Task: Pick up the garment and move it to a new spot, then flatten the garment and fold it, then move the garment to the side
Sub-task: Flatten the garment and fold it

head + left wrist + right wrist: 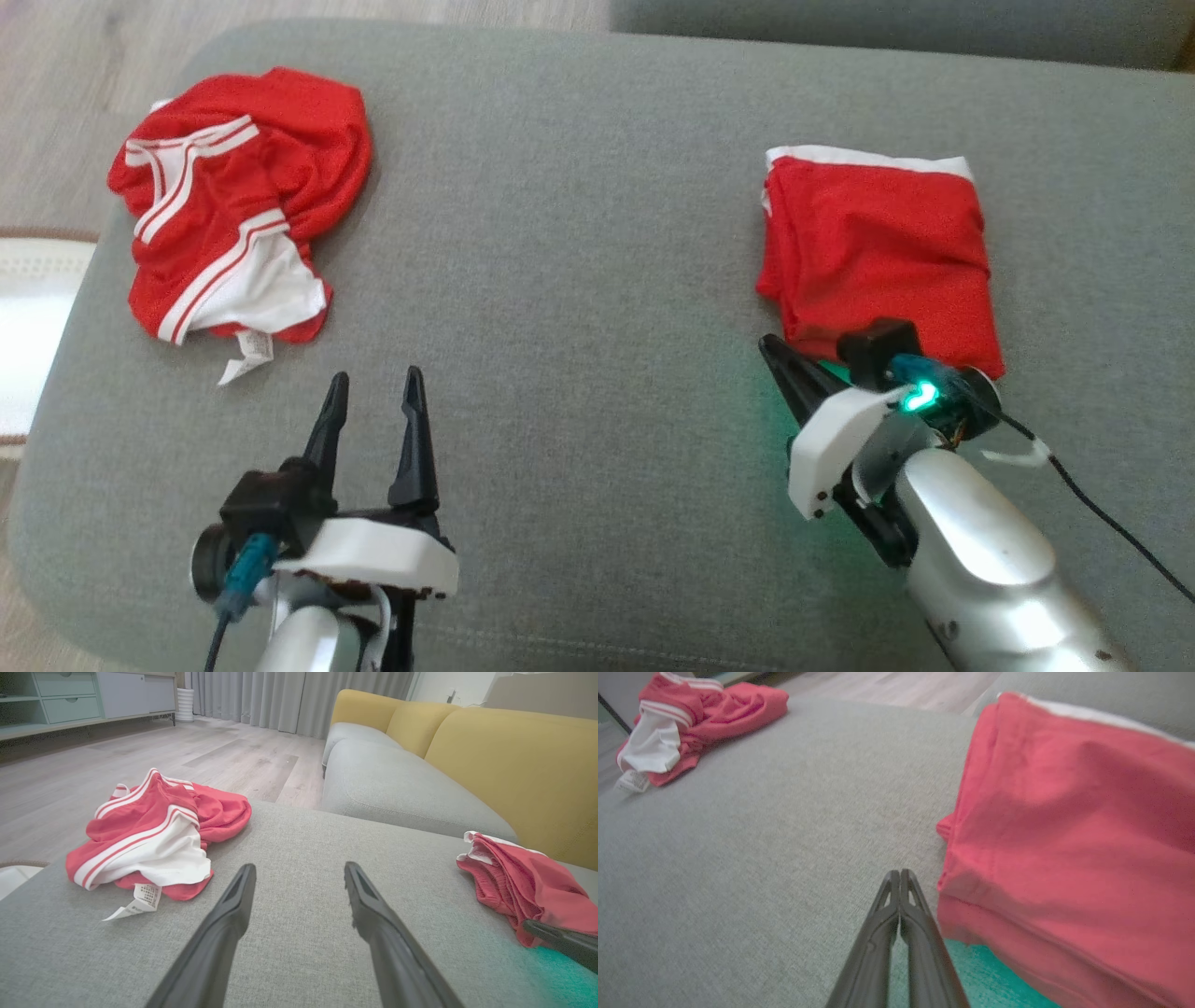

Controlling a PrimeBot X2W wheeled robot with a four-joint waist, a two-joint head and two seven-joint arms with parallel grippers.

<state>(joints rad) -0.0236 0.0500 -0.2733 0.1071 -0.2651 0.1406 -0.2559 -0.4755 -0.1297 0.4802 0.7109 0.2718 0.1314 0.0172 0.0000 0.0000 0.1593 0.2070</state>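
Observation:
A crumpled red garment [238,205] with white stripes and a white label lies at the far left of the grey cushion [579,280]. A second red garment [878,247], folded into a neat rectangle with a white band, lies at the right. My left gripper [373,392] is open and empty, low over the cushion, pointing ahead over bare cushion to the right of the crumpled garment [154,835]. My right gripper [770,345] is shut on nothing, its tip [899,873] right beside the near left corner of the folded garment [1064,835].
The cushion ends at a wooden floor [140,751] on the left and far side. A second grey seat with yellow backrests [504,756] stands beyond. A white object [28,308] sits off the cushion's left edge. A black cable [1102,513] trails from my right wrist.

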